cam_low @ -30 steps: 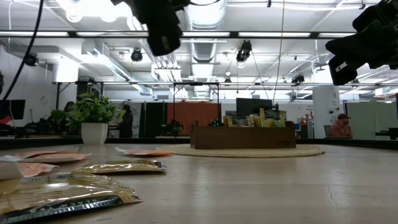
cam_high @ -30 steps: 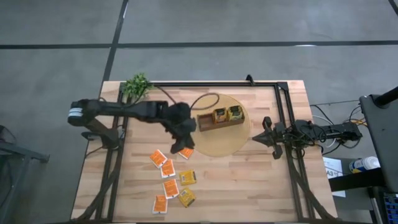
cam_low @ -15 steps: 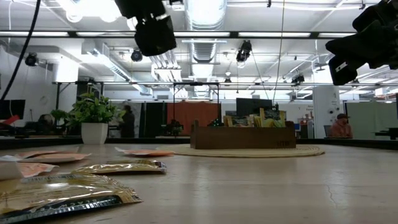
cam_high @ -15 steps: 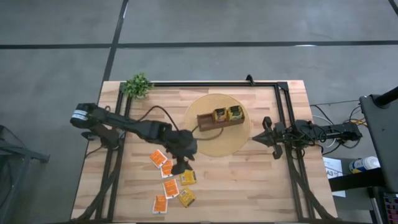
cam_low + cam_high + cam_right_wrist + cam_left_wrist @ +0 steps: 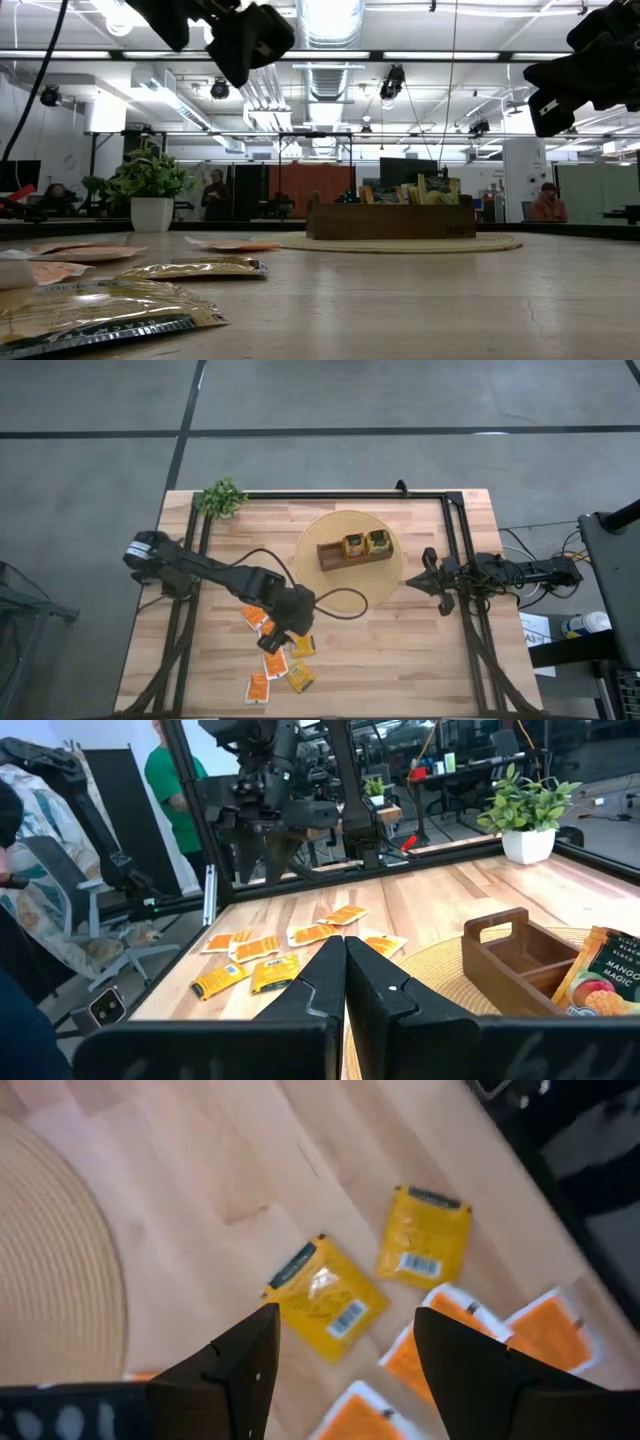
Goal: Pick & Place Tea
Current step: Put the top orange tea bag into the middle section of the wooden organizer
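Several tea sachets lie flat on the wooden table near its front left: orange ones (image 5: 253, 617) (image 5: 275, 663) (image 5: 258, 688) and yellow ones (image 5: 303, 646) (image 5: 299, 677). My left gripper (image 5: 273, 642) hangs open above them, touching nothing. In its wrist view a yellow sachet (image 5: 325, 1300) shows between the fingers, with another (image 5: 425, 1248) and orange ones (image 5: 545, 1330) beside it. The wooden box (image 5: 353, 550) stands on a round woven mat (image 5: 335, 595) and holds two groups of sachets (image 5: 366, 543). My right gripper (image 5: 408, 583) waits shut at the table's right, beside the mat.
A small potted plant (image 5: 221, 497) stands at the far left corner. A black metal frame (image 5: 455, 540) runs along the table's far and side edges. A cable (image 5: 340, 600) loops from the left arm over the mat. Bare wood lies at the near right.
My left gripper has gone from the mat's edge toward the table's near edge and now hangs over the loose sachets. The sachets and the box have stayed where they were.
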Robot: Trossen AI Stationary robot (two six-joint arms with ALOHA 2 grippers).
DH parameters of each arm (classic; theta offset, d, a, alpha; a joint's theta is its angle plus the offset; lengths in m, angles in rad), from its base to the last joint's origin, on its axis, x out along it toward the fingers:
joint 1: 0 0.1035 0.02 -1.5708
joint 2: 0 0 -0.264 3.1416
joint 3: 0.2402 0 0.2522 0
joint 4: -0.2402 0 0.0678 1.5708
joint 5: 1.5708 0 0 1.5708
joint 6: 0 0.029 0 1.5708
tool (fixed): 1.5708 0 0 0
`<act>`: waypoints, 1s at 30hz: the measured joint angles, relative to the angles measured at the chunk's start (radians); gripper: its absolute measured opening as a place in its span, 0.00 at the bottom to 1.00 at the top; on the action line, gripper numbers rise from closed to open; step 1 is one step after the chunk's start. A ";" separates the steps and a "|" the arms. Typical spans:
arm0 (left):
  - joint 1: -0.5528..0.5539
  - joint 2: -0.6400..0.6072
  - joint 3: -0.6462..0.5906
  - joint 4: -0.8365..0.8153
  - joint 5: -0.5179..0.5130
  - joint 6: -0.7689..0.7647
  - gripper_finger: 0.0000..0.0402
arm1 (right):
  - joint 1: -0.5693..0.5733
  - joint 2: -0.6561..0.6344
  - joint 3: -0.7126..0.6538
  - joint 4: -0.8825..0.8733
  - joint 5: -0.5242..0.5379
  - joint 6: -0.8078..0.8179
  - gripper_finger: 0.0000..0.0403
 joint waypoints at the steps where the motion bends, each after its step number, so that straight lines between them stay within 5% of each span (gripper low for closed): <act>1: -0.002 0.007 0.005 -0.003 -0.001 0.033 0.56 | 0.000 0.000 0.000 0.000 0.000 0.000 0.02; 15: -0.048 0.180 0.014 0.059 -0.160 0.532 0.56 | 0.000 0.000 0.000 0.000 0.000 0.000 0.02; 30: -0.074 0.292 0.111 0.076 -0.177 0.573 0.56 | 0.000 0.000 0.000 0.000 0.000 0.000 0.02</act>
